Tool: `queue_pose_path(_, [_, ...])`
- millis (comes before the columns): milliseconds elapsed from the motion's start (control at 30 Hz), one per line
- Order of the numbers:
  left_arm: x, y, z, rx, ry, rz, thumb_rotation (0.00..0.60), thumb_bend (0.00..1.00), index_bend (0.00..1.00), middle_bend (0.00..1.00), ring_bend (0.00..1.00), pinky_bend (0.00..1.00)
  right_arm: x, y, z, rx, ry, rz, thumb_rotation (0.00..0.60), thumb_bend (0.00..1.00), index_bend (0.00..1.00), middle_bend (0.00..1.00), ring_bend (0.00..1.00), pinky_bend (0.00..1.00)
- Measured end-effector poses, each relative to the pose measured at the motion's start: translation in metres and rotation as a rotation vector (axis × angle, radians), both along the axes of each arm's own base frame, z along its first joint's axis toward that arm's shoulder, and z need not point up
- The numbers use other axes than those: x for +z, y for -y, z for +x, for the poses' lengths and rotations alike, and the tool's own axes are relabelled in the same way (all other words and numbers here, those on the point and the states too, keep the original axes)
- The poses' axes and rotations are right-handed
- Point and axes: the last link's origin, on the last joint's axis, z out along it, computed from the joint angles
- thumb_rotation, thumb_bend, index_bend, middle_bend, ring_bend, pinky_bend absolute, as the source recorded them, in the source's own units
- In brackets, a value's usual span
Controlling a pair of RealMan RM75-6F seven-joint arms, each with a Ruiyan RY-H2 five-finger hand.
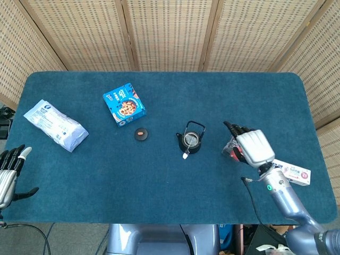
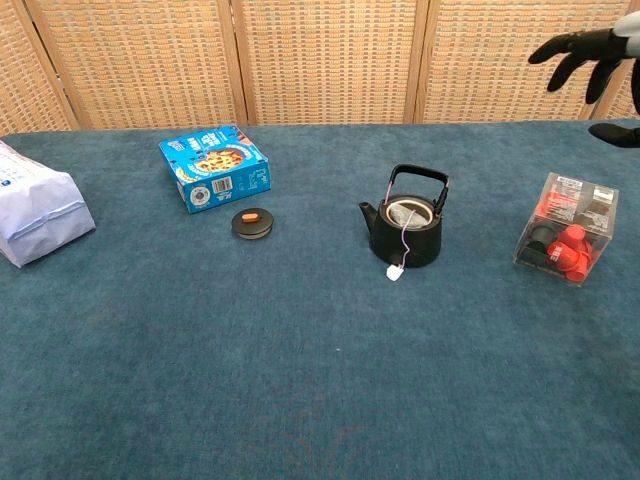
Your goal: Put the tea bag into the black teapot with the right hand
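The right hand [image 1: 253, 149] hangs raised above the table's [image 1: 159, 202] right side, fingers spread, holding nothing. The left hand [image 1: 7, 172] is held above the left edge, fingers apart. In the black teapot [image 2: 406, 231] near the middle lies the tea bag [image 2: 405, 213], its tag [image 2: 395, 272] on the cloth.

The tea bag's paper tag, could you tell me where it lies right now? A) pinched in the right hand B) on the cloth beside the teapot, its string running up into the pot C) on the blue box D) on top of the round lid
B: the tag lies on the cloth at the foot of the black teapot, its string running up into the open pot; the right hand is raised, apart and holding nothing.
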Motion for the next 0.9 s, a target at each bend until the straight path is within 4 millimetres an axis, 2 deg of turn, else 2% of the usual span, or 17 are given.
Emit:
queue_pose_path(100, [-0.002,0.003,0.000,-0.003,0.003,-0.004,0.600,0.07,0.00,0.00,0.00,0.00,0.005,-0.009,-0.011,-0.016,0.023,-0.044,0.469,0.56,0.00,0.02,0.01,0.19])
queue_pose_path(233, [-0.002,0.005,0.000,-0.006,0.000,0.003,0.600,0.07,0.00,0.00,0.00,0.00,0.010,-0.022,-0.026,-0.038,0.055,-0.107,0.412,0.55,0.00,0.00,0.00,0.11])
queue_pose_path(333, [-0.004,0.007,0.002,-0.015,0.009,0.004,0.600,0.07,0.00,0.00,0.00,0.00,0.013,-0.033,-0.037,-0.057,0.083,-0.147,0.389,0.54,0.00,0.00,0.00,0.09])
queue_pose_path(667, [-0.009,0.019,0.007,-0.040,0.028,0.012,0.600,0.07,0.00,0.00,0.00,0.00,0.013,-0.071,-0.071,-0.112,0.139,-0.217,0.387,0.54,0.00,0.00,0.00,0.08])
queue_pose_path(900, [-0.011,0.025,0.012,-0.065,0.030,0.003,0.600,0.07,0.00,0.00,0.00,0.00,0.011,-0.094,-0.088,-0.149,0.141,-0.242,0.387,0.54,0.00,0.00,0.00,0.07])
